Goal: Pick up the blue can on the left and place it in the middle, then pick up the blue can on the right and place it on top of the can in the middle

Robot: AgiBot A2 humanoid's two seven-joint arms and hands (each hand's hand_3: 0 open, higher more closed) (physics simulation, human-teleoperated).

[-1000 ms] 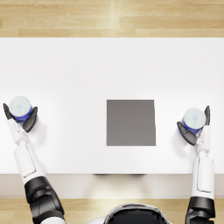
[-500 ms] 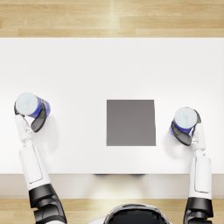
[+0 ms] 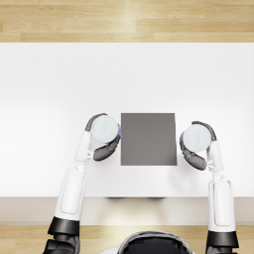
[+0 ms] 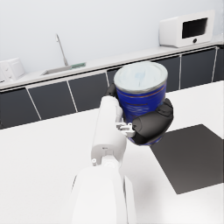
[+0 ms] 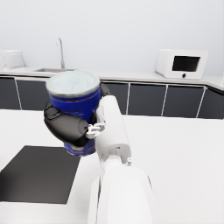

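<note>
**Q:** Now, which step does the figure show?

**A:** The carry toward the middle, judged from the layout. Nearest the robot, the two white arms rise on either side. The left hand (image 3: pixel 100 144) is clamped around the left blue can (image 3: pixel 105 130), held upright just left of the dark mat (image 3: pixel 148 139). The right hand (image 3: pixel 197 149) is likewise clamped around the right blue can (image 3: pixel 197 137), upright, just right of the mat. Whether either can clears the white table (image 3: pixel 44 89) cannot be told from the head view; the wrist views suggest both are lifted.

**Q:** What does the next move call for?

**A:** Probably a short shift of the left can rightward over the mat, a level descent, then release. The right can should move over the mat at the same time, to be set down beside the left one.

**Q:** And farther off?

**A:** A counter with a sink tap (image 4: pixel 60 46) and a microwave (image 4: pixel 187 28), outside the task.
</note>
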